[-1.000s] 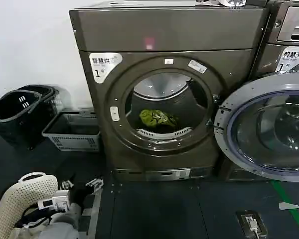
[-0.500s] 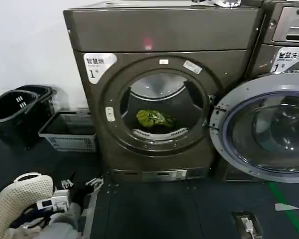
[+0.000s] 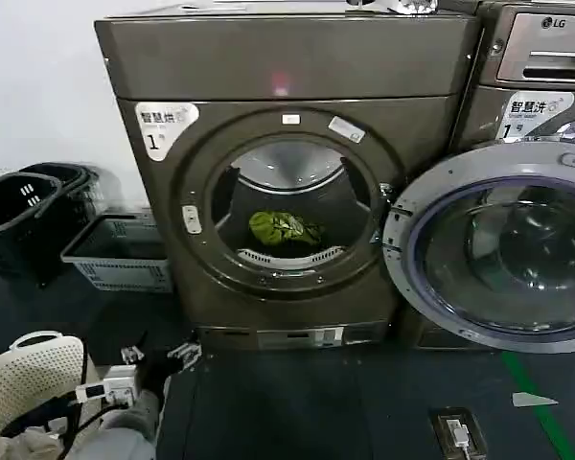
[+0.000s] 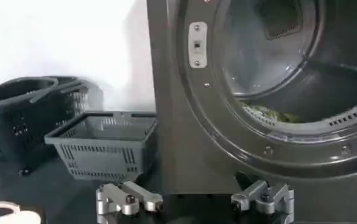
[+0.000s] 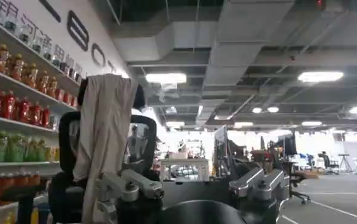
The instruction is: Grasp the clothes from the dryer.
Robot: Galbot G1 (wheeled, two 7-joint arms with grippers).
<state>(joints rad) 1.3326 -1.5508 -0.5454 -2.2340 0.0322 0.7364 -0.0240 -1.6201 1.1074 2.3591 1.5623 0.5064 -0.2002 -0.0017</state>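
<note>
Yellow-green clothes (image 3: 284, 228) lie in the dryer (image 3: 287, 172) drum, up ahead of the left gripper (image 4: 194, 199), whose fingers (image 4: 128, 198) are spread apart; the right gripper (image 5: 190, 189) is also spread.

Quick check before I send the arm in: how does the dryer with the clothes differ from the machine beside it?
The dryer has a plain flat top panel; the LG machine has a drawer panel and logo. The dryer's drum mouth is uncovered, with the clothes lying low inside; the LG machine's front is largely covered by the open door swung across it, so its drum cannot be checked. Both are dark bronze-grey front-loaders with white "1" stickers.
</note>
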